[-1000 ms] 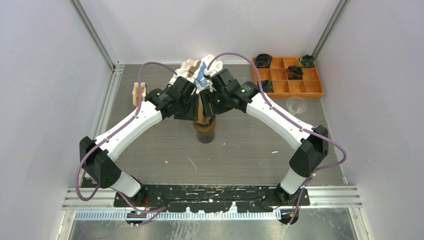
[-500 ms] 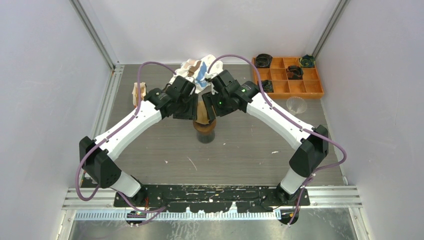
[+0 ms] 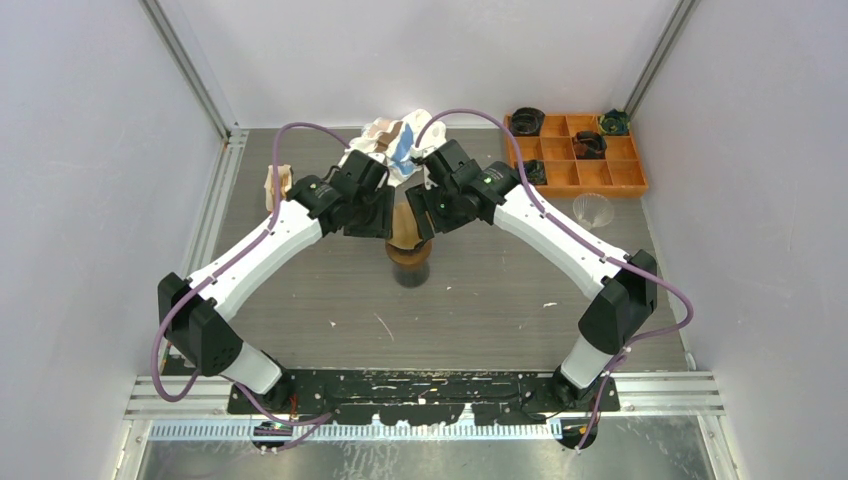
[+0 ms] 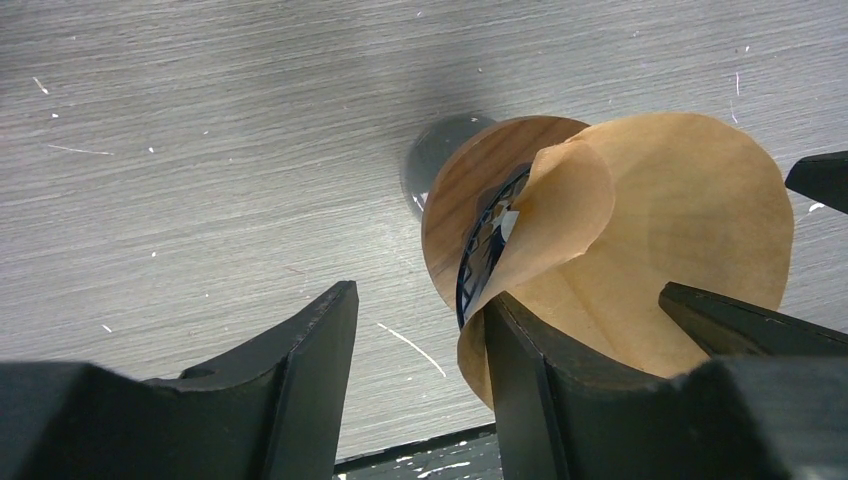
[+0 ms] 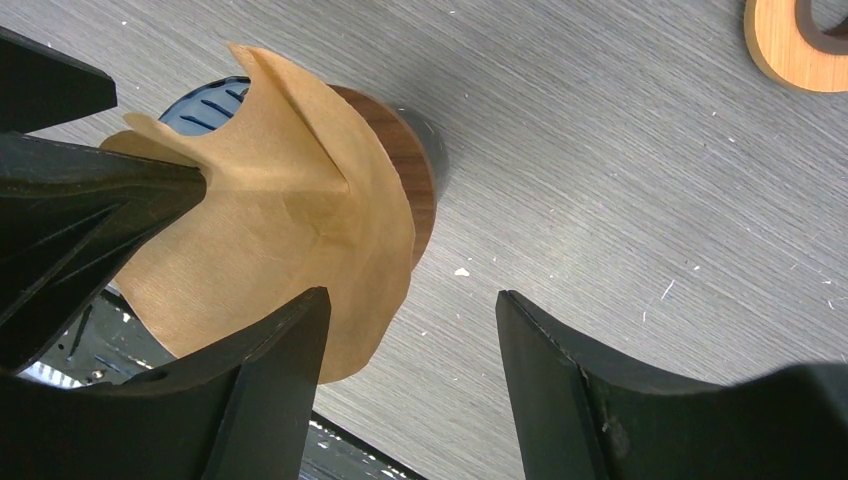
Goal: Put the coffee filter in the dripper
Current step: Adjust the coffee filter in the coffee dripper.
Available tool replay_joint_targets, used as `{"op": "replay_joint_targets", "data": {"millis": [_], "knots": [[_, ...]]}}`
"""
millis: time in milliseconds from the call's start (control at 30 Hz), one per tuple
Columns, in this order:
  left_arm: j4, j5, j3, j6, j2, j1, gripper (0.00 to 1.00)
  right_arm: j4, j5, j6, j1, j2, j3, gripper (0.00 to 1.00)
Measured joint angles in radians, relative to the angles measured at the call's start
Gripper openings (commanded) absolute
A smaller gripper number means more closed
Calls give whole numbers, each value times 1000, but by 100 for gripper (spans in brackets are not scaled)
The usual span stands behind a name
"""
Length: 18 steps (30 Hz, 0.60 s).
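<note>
The dripper stands mid-table: a wooden collar around a dark blue ribbed cone on a grey base. The brown paper coffee filter sits on its top, curled and partly folded, so that a slice of the blue cone shows beside it. My left gripper is open with nothing in its gap; the outer side of its right finger touches the filter. My right gripper is open too, its left finger lying over the filter's edge.
An orange compartment tray with black parts stands at the back right, a clear cup in front of it. A crumpled cloth lies behind the grippers. A wooden holder sits at the left.
Both grippers have drawn slightly apart, and more of the filter shows between them. The filter stays on the dripper.
</note>
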Motion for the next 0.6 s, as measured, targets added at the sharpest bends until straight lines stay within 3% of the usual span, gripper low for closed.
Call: {"op": "replay_joint_targets", "data": {"millis": [600], "knots": [[0,21,0,-1,-4,1,52,79,-106,76,0,0,2,70]]}}
